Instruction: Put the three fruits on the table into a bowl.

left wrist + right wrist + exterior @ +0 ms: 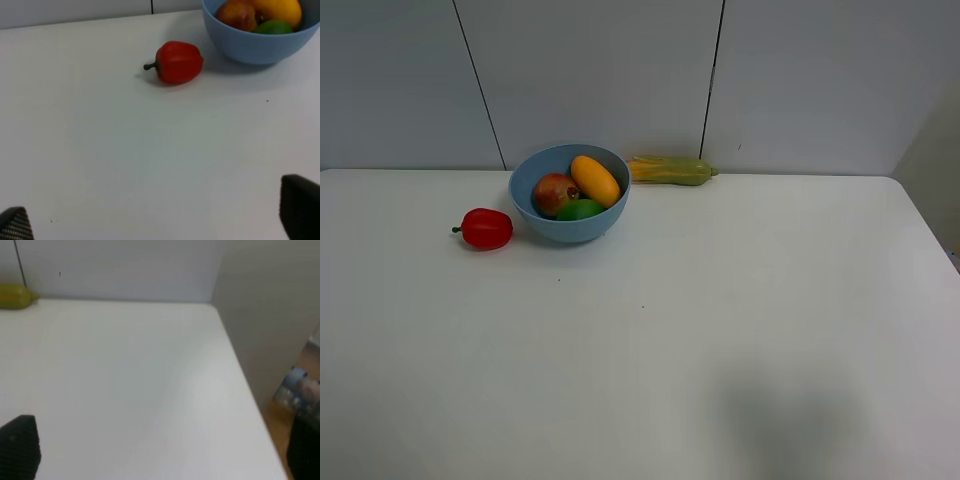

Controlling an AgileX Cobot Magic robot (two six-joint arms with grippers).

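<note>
The light-blue bowl stands at the back of the white table. In it lie the dark-red pomegranate, the orange-yellow mango and the green lime. The left wrist view shows the bowl with the pomegranate, the mango and the lime. My left gripper is open and empty, high over bare table well in front of the bowl. My right gripper is open and empty near the table's right side. Neither arm shows in the exterior view.
A red pepper with a dark stem lies just left of the bowl; it also shows in the left wrist view. A yellow-green corn cob lies by the back wall, right of the bowl. The table's right edge is near my right gripper.
</note>
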